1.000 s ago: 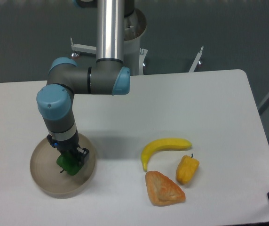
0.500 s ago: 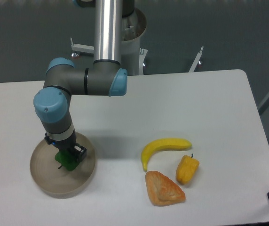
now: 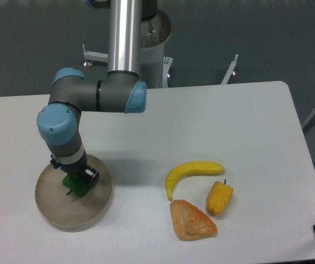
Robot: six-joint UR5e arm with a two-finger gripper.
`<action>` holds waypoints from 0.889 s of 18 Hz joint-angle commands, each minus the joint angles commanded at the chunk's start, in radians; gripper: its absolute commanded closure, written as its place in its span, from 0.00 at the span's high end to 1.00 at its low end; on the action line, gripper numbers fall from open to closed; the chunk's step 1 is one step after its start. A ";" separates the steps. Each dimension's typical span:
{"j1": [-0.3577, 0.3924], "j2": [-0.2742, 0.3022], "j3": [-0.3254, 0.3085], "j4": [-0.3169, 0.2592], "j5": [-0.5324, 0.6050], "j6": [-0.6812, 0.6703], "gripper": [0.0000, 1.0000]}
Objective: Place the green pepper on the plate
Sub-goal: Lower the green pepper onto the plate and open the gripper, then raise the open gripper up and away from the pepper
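Pepper (image 3: 76,186) sits under end effector (image 3: 75,179), over plate (image 3: 94,209).

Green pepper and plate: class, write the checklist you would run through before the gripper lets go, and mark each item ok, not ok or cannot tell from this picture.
1. Green pepper is over the plate, inside its rim: ok.
2. Pepper is resting on the plate's surface rather than hanging above it: cannot tell; the arm hides the contact.
3. Gripper has hold of the pepper: cannot tell for sure; the fingers sit right at it, but their grip is hidden.
4. Plate is otherwise free of items: ok for the part in view.
5. Banana, yellow pepper and pastry are well clear of the plate, off to the side: ok.
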 joint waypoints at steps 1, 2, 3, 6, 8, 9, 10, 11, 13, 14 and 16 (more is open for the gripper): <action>0.000 -0.002 0.000 0.000 0.000 0.000 0.38; 0.000 -0.002 0.000 0.002 -0.003 0.002 0.38; 0.000 -0.002 0.000 0.002 -0.009 0.002 0.38; 0.000 -0.002 0.000 0.002 -0.014 0.000 0.39; 0.000 -0.005 0.000 0.002 -0.014 0.000 0.39; 0.000 -0.008 0.000 0.002 -0.014 0.000 0.40; 0.000 -0.006 -0.002 0.003 -0.012 0.002 0.46; 0.000 -0.006 -0.002 0.003 -0.012 0.002 0.51; 0.000 -0.006 -0.002 0.003 -0.011 0.002 0.72; 0.000 -0.006 -0.002 0.005 -0.011 0.002 0.84; 0.000 -0.003 0.000 0.005 -0.012 0.003 0.95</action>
